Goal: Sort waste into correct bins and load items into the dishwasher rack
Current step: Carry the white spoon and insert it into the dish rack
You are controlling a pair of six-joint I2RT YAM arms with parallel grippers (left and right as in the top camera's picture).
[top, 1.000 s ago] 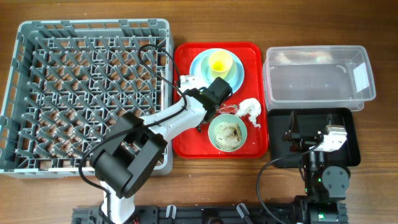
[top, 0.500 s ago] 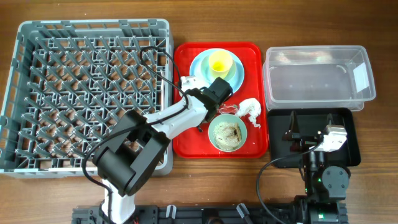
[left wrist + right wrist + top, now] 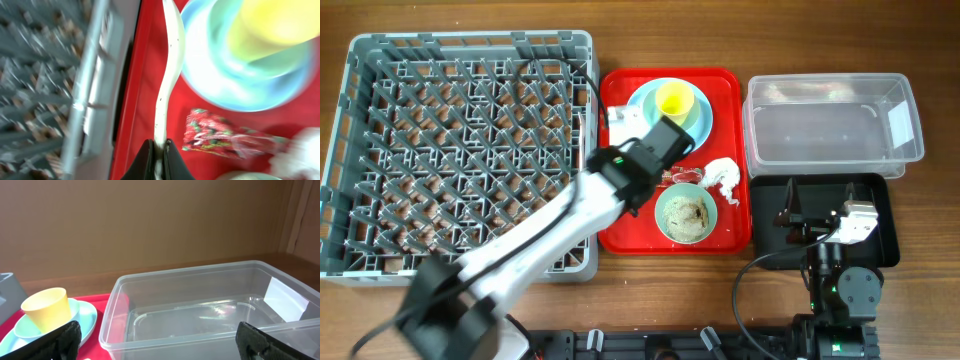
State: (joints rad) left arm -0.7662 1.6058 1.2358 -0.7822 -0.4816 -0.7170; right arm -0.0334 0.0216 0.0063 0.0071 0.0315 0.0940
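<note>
My left gripper (image 3: 159, 150) is shut on the handle of a white plastic utensil (image 3: 167, 75); I cannot tell whether it is the spoon or the fork. In the overhead view the left gripper (image 3: 642, 133) holds the utensil (image 3: 619, 123) above the left part of the red serving tray (image 3: 620, 232), near the dishwasher rack (image 3: 460, 150). The red wrapper (image 3: 210, 134) lies below the light blue plate (image 3: 235, 85), which carries the yellow cup (image 3: 675, 100). The pale green bowl (image 3: 686, 213) holds whitish scraps. The white tissue (image 3: 723, 175) lies beside it. My right gripper (image 3: 160, 344) is open and empty.
The clear tub (image 3: 830, 125) with a white label stands at the back right, with nothing in it. The black tray (image 3: 880, 205) lies in front of it, under the right gripper (image 3: 810, 215). The rack's wall (image 3: 92, 100) runs along the red tray's left edge.
The left arm has risen and swung a little to the left with the white utensil in its jaws. The right arm has not moved.
</note>
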